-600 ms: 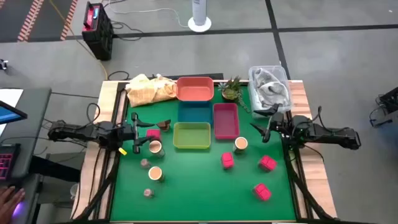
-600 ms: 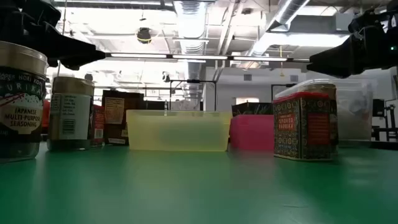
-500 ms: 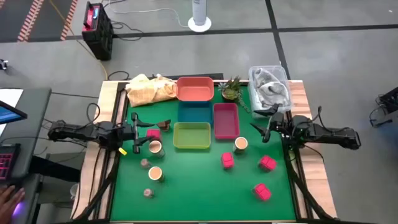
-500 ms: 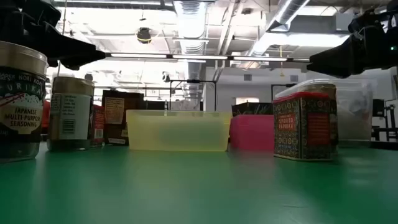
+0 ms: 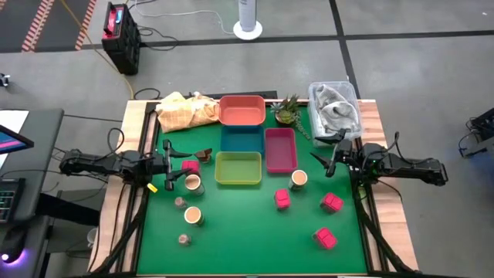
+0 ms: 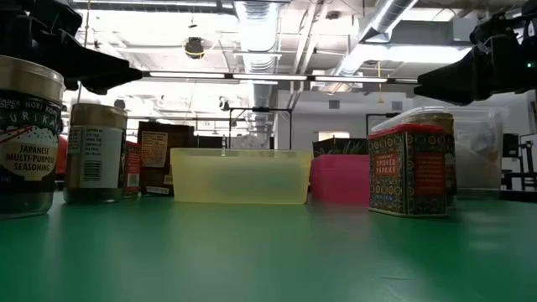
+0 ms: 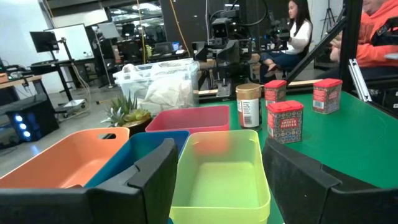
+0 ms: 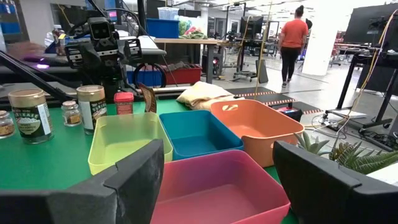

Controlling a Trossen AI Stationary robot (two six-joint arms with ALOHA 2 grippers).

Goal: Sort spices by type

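Nothing on the green table point(image 5: 247, 232) has shifted since the earlier frames: both grippers, left gripper point(image 5: 171, 164) and right gripper point(image 5: 327, 152), hover empty with fingers spread at opposite edges. Four smooth plastic trays (orange tray point(image 5: 241, 110), teal tray point(image 5: 241, 139), yellow-green tray point(image 5: 238, 168), magenta tray point(image 5: 280, 150)) cluster mid-table beside a spiky potted plant point(image 5: 287, 110). Round cream-lidded jars point(image 5: 193, 183) stand near the left gripper, boxy pink tins point(image 5: 332, 202) scattered nearer the right.

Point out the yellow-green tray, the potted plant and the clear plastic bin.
yellow-green tray point(image 5: 238, 169): high view, bare floor.
potted plant point(image 5: 287, 110): high view, leaves.
clear plastic bin point(image 5: 316, 96): high view, rim corner.
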